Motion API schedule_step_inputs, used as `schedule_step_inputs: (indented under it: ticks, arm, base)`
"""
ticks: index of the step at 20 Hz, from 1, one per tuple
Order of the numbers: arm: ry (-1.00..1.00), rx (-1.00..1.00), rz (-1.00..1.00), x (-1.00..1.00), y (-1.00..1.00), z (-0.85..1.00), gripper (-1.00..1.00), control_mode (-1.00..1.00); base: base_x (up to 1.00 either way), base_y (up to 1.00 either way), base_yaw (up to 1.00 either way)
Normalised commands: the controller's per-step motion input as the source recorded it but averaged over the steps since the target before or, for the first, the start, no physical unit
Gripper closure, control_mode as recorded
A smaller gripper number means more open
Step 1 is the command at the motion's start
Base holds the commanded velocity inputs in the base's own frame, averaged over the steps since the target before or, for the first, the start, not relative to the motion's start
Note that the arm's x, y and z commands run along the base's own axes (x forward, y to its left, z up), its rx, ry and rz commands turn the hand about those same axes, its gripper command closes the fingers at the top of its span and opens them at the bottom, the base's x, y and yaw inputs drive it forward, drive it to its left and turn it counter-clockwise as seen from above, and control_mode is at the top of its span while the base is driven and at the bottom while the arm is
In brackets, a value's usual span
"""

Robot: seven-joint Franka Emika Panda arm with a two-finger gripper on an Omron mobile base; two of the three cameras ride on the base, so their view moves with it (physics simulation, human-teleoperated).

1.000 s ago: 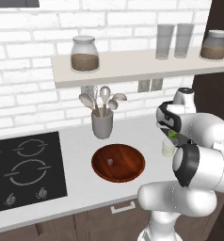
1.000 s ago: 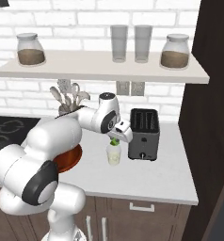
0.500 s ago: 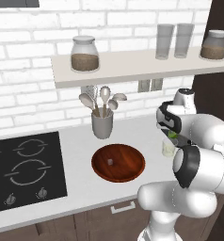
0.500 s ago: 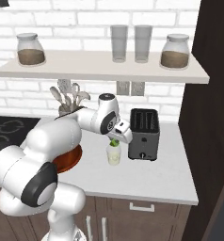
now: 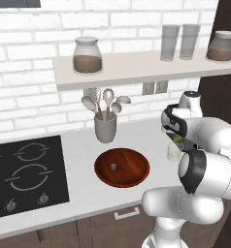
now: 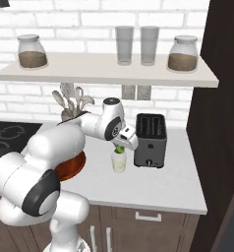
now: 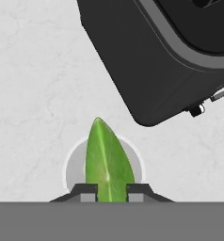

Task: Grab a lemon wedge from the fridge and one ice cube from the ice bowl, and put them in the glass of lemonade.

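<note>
My gripper point(image 7: 111, 192) clamps the wedge point(image 7: 108, 162), green, pointed, directly over the glass point(image 7: 71, 162). Liquid hidden by wedge; toaster point(image 7: 170, 52) cut off at frame edge.

Toaster point(image 6: 150, 140) on counter point(image 6: 163, 189) (jars point(image 6: 185, 53) shelved above)

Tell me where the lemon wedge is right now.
The lemon wedge is pinched in the end effector directly above the glass of lemonade, just left of the black toaster in the right base view.
</note>
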Motion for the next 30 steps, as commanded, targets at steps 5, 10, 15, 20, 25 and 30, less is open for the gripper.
schedule_step_inputs:
  ticks: [5,10,15,20,25,30]
  arm:
    - [0.00,0.00,0.00,0.00,0.00,0.00,-1.00,-1.00]
    - [0.00,0.00,0.00,0.00,0.00,0.01,-1.00,-1.00]
    - [-0.06,0.03,0.00,0.00,-0.04,0.18,-1.00,-1.00]
    - [-0.12,0.08,0.00,-0.10,-0.01,0.33,-1.00,-1.00]
    - [-0.18,0.10,0.00,-0.49,0.00,0.34,-1.00,-1.00]
    - [-0.11,0.03,0.01,-0.96,-0.02,0.09,-1.00,-1.00]
  base:
    - [0.00,0.00,0.00]
    - [0.00,0.00,0.00]
    - [0.00,0.00,0.00]
    - [0.00,0.00,0.00]
    - [0.00,0.00,0.00]
    - [0.00,0.00,0.00]
